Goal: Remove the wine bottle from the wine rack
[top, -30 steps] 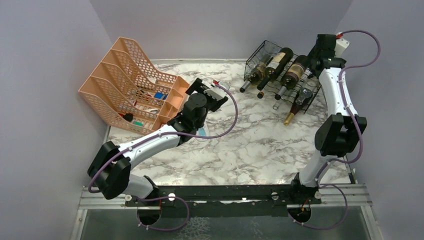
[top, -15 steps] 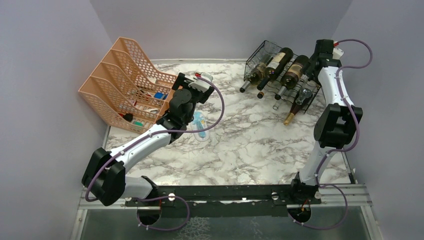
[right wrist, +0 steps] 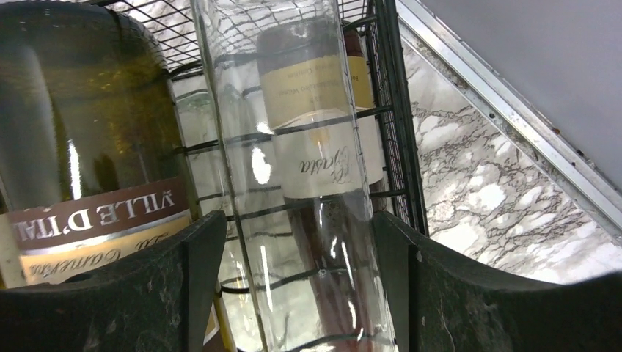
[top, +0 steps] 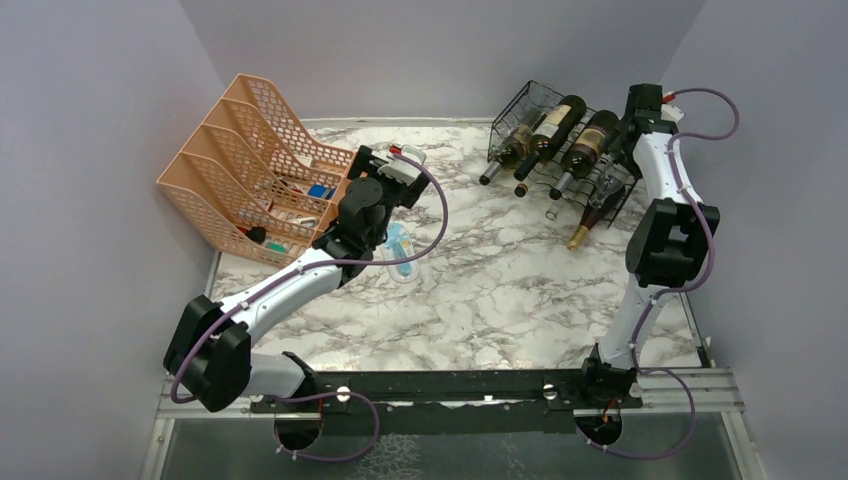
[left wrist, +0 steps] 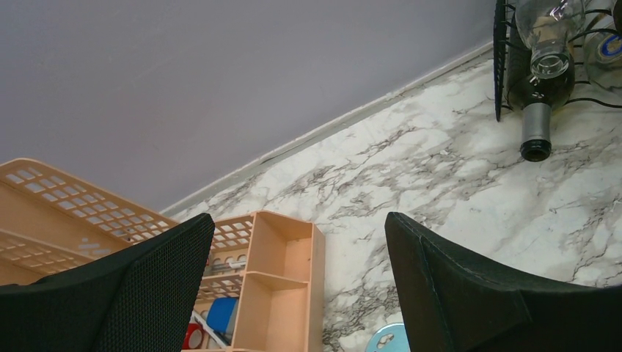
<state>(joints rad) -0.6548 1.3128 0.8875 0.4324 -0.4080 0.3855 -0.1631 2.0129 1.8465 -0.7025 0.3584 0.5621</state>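
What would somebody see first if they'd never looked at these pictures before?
Probably the black wine rack at the far right of the marble table, with dark bottles lying on top. The right claw is right up against it, one finger on either side of a clear glass bottle. At the far left sits a big peach mesh organizer.

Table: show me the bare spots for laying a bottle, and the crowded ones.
Bare: the middle and near marble, right of the blue packet; also the back strip left of the rack. Crowded: before the rack, where bottle necks jut out.
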